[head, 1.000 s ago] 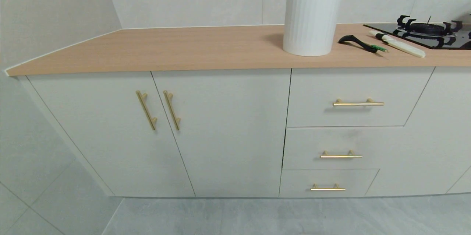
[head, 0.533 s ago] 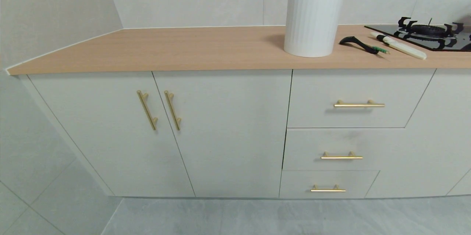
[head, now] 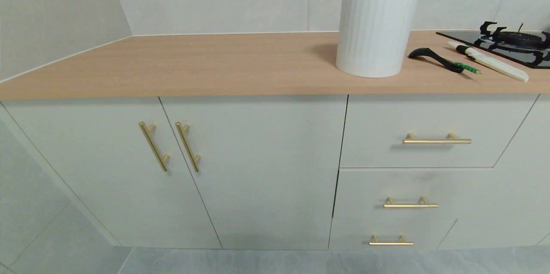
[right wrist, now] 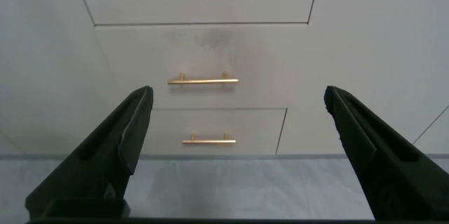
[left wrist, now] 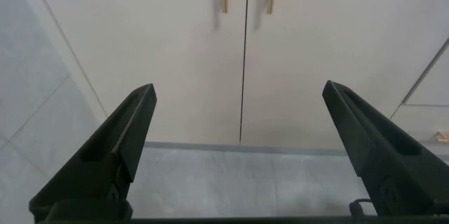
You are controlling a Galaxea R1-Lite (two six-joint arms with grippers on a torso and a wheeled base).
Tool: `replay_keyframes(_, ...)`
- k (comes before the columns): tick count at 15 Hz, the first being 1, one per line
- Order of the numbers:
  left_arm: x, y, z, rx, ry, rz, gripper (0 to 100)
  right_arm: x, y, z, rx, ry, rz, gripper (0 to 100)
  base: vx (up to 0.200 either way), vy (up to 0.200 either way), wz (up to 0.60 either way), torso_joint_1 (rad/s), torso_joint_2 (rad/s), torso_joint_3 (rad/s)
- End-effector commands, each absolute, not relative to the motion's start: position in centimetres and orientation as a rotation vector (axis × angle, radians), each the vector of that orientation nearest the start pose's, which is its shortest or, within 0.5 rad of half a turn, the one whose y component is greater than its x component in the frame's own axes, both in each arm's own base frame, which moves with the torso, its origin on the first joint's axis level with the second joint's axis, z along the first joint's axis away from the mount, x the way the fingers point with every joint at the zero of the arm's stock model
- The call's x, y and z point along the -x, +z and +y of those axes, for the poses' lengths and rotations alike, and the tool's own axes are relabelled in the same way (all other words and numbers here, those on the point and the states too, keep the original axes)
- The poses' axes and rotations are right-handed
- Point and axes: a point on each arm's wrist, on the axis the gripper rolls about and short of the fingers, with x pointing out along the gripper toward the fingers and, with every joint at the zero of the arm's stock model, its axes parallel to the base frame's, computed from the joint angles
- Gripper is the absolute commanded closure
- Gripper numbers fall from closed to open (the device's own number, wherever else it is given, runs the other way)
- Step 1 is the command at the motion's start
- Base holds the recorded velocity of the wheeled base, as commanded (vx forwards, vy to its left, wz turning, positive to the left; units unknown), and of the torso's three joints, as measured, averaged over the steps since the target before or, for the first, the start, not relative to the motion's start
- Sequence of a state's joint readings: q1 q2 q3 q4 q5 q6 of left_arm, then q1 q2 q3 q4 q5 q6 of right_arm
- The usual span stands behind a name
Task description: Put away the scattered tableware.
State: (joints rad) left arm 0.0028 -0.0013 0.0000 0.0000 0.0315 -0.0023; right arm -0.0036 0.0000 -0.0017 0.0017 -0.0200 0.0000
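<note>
- Right now, two pieces of tableware are lying on the worktop [head: 193,63], toward its right end and close to the front edge.
- The black-handled utensil [head: 434,58] is lying flat just right of the white ribbed container [head: 378,20], with its green tip pointing away from the container.
- The long white utensil [head: 490,61] is lying flat just beyond that green tip, angled toward the front edge. I can't tell whether the two are touching.
- The far end of the long white utensil is sitting at the edge of the black hob [head: 511,44], which is occupying the worktop's right end.
- The container is standing upright near the front edge, above the seam between the right door and the drawers.
- The left gripper [left wrist: 238,92] is hanging low in front of the double cabinet doors [left wrist: 316,55], over the grey floor [left wrist: 245,182]. Its fingers are spread wide apart and gripping nothing, and the seam between the doors is running up between them.
- The right gripper [right wrist: 237,94] is hanging low in front of the drawer stack, also spread wide and carrying nothing. The middle drawer handle [right wrist: 203,81] and bottom drawer handle [right wrist: 208,139] are showing between its fingers.
- Both grippers are sitting well below the worktop and well apart from the tableware.
- All doors and drawers are sitting closed.
</note>
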Motion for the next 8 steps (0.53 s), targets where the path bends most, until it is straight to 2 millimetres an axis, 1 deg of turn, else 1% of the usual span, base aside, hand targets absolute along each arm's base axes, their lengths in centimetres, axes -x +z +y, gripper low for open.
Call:
replay_keyframes(1, 2.28, 7.55, 0.07, 0.003, 0.035, 0.0, 0, 2.28, 7.58, -0.04, 0.0, -0.023, 0.002, 0, 0.0, 0.0, 0.0, 0.0, 0.0, 0.0)
replay_keyframes(3, 2.28, 7.55, 0.07, 0.0, 0.035, 0.0, 0, 2.28, 7.58, -0.04, 0.0, -0.023, 0.002, 0, 0.0, 0.0, 0.0, 0.0, 0.0, 0.0)
replay_keyframes(6, 2.28, 7.56, 0.07, -0.002, 0.035, -0.002, 0, 2.28, 7.58, -0.04, 0.0, -0.023, 0.002, 0, 0.0, -0.2, 0.0, 0.001, 0.01, 0.007)
replay_keyframes(8, 2.28, 7.55, 0.07, 0.003, 0.035, 0.0, 0, 2.28, 7.58, -0.04, 0.0, -0.023, 0.002, 0, 0.0, 0.0, 0.0, 0.0, 0.0, 0.0)
